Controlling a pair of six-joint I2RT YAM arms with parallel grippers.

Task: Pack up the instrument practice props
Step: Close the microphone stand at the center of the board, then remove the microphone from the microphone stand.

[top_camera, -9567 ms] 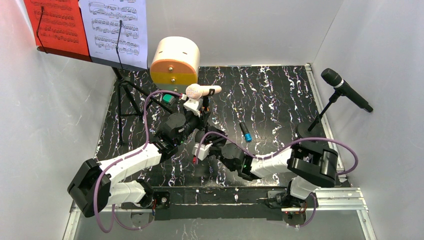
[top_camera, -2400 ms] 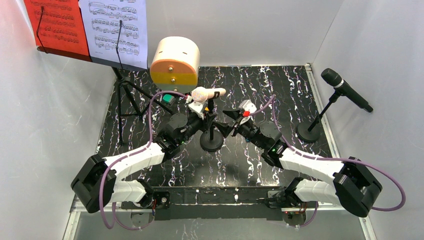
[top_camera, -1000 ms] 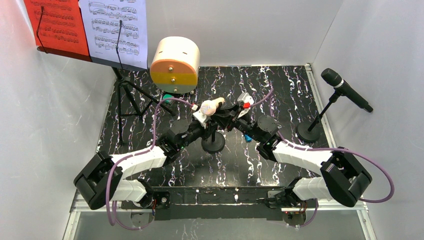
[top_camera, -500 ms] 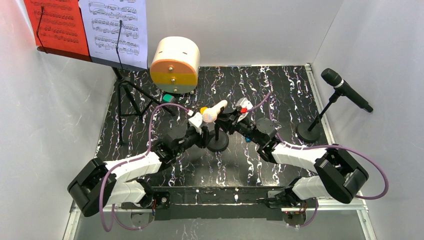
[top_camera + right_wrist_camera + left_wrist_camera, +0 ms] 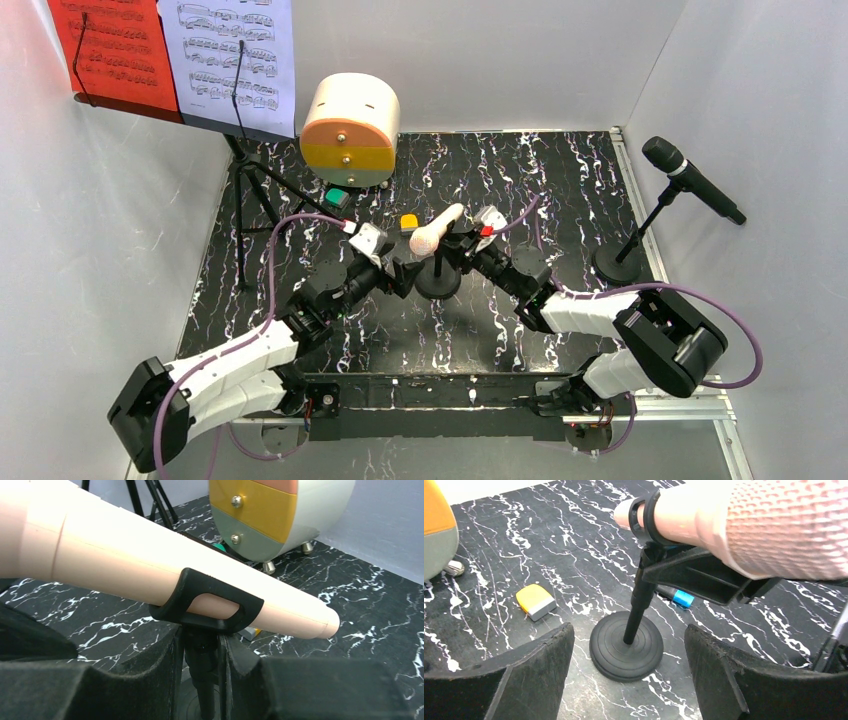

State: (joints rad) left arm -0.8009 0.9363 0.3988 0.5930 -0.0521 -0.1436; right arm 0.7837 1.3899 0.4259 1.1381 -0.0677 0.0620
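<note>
A cream microphone (image 5: 435, 231) lies tilted in the clip (image 5: 210, 602) of a black round-based mic holder (image 5: 437, 284) at mid-table. My right gripper (image 5: 202, 662) is shut on that holder's post just under the clip. My left gripper (image 5: 629, 642) stands open, low and just left of the holder's base (image 5: 626, 647), touching nothing. A black microphone (image 5: 692, 180) sits in a second holder (image 5: 617, 264) at the right. The black music rack (image 5: 243, 180) stands far left on tripod legs, carrying a red page (image 5: 110, 50) and a white page (image 5: 235, 55).
A round cream, orange and yellow drawer box (image 5: 350, 128) stands at the back centre, with a green block (image 5: 338, 198) in front of it. A yellow block (image 5: 408, 222) and a blue-tipped piece (image 5: 681, 598) lie by the holder. White walls close three sides.
My left gripper opened, let go of the cream microphone's holder and drew back toward the near left. The microphone still rests in the clip. The right gripper stays on the post.
</note>
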